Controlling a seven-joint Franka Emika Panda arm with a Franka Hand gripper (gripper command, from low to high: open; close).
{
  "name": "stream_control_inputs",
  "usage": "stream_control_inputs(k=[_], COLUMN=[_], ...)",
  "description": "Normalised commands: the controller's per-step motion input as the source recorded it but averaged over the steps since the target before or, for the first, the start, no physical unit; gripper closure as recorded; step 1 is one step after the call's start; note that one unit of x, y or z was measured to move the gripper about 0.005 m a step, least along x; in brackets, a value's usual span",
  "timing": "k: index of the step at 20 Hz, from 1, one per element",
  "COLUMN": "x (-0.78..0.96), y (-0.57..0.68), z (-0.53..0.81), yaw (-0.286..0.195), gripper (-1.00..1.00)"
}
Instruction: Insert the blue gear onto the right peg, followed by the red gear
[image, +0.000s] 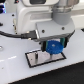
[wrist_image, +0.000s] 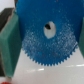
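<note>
My gripper (image: 54, 46) is shut on the blue gear (image: 54, 48), a flat bright-blue toothed disc, and holds it just above the grey plate with black border (image: 36, 59), toward the exterior view's right end of it. In the wrist view the blue gear (wrist_image: 47, 37) fills most of the picture, with its pale centre hole showing and a green finger pad (wrist_image: 9, 42) pressed against its rim. One peg is hidden under the gear; another stands in view on the left part of the plate. A sliver of red (wrist_image: 4, 81) at the corner of the wrist view may be the red gear; I cannot tell.
The plate lies on a white table (image: 15, 70). The arm's white body (image: 35, 17) and a black cable (image: 17, 35) hang over the area behind the plate. A dark edge runs along the exterior view's bottom, toward the lower right.
</note>
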Motion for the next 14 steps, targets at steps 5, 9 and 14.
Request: stream_control_inputs(k=[5, 9, 14], x=[0.04, 0.00, 0.07], y=[0.00, 0.01, 0.02], z=[0.01, 0.38, 0.15], yaw=[0.000, 0.000, 0.000], gripper=[1.00, 1.00, 1.00])
